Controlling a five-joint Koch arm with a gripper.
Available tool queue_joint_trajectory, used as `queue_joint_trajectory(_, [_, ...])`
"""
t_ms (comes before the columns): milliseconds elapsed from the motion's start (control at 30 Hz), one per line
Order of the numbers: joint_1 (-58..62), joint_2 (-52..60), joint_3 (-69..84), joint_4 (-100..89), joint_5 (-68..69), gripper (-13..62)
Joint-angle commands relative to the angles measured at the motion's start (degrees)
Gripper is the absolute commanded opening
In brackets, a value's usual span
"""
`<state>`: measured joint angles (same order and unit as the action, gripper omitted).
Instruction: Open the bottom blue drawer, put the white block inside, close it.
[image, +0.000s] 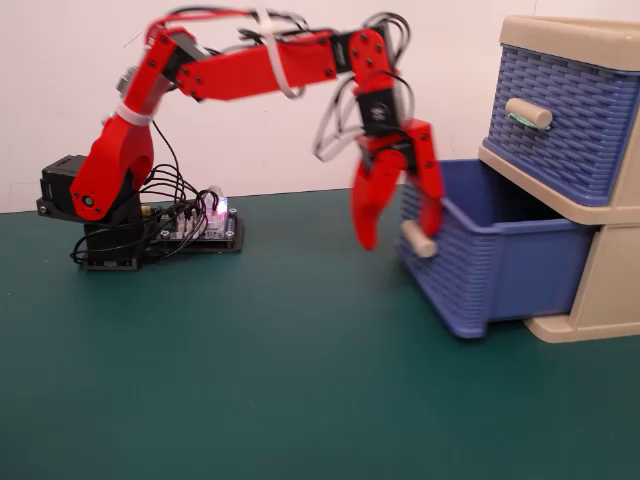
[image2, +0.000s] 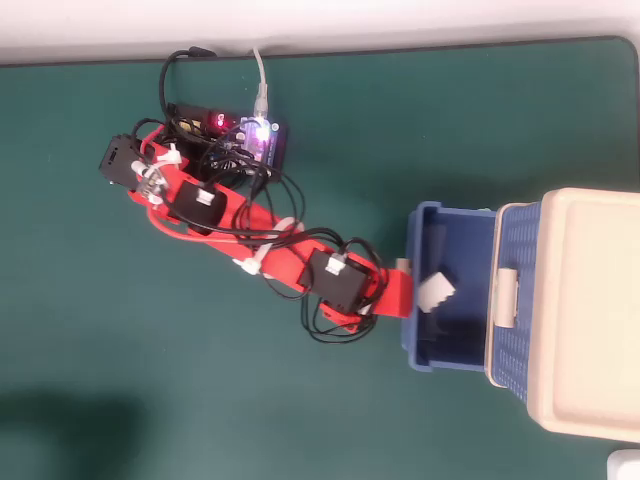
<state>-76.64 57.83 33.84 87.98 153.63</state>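
The bottom blue drawer (image: 500, 270) is pulled out of the beige cabinet (image: 612, 290) and stands open. The overhead view shows its rim (image2: 425, 355). The white block (image2: 435, 291) lies inside the drawer near its front wall; it is hidden in the fixed view. My red gripper (image: 400, 232) hangs open and empty at the drawer's front. Its two fingers stand on either side of the plain beige handle (image: 418, 240), and I cannot tell whether they touch it. In the overhead view the gripper (image2: 397, 293) sits just outside the front wall.
The upper blue drawer (image: 560, 110) is shut; its handle (image: 528, 113) shows green tape. The arm's base (image: 95, 200) and a lit controller board (image: 205, 225) with loose cables stand at the left. The green mat (image: 300, 380) lies under everything.
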Motion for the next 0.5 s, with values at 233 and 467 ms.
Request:
queue_joint_trajectory(233, [-7.03,-13.27,-23.29,-17.75,0.09,34.5])
queue_joint_trajectory(467, [-8.53,-17.67,-31.46,-20.92,-0.09,34.7])
